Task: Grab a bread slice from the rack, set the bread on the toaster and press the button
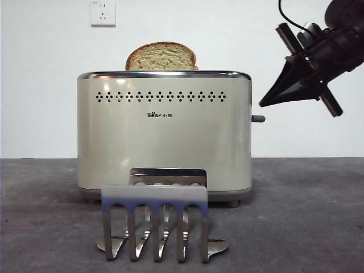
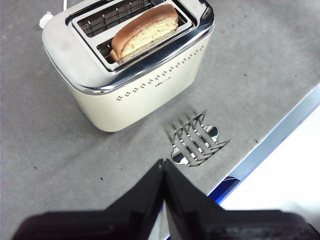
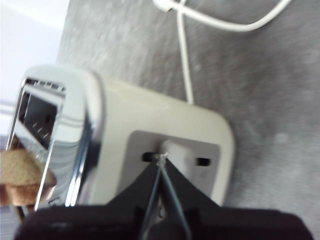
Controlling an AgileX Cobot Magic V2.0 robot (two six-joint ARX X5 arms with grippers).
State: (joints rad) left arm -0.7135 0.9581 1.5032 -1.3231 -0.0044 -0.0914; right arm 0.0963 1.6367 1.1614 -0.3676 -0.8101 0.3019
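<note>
The slice of bread [image 1: 161, 57] stands in a slot of the cream toaster [image 1: 165, 136], its domed top sticking out above the chrome rim. It also shows in the left wrist view [image 2: 145, 31] and the right wrist view [image 3: 20, 175]. The steel rack [image 1: 154, 222] stands empty in front of the toaster. The grey button [image 1: 259, 119] sticks out of the toaster's right end. My right gripper [image 1: 263, 104] is shut, its tip just above and beside the button [image 3: 175, 150]. My left gripper [image 2: 162, 162] is shut and empty, high above the rack [image 2: 195, 142].
A wall socket [image 1: 103, 12] sits on the white wall behind. The toaster's white cord [image 3: 185, 60] runs across the grey table behind it. The table's front edge [image 2: 280, 135] is close to the rack.
</note>
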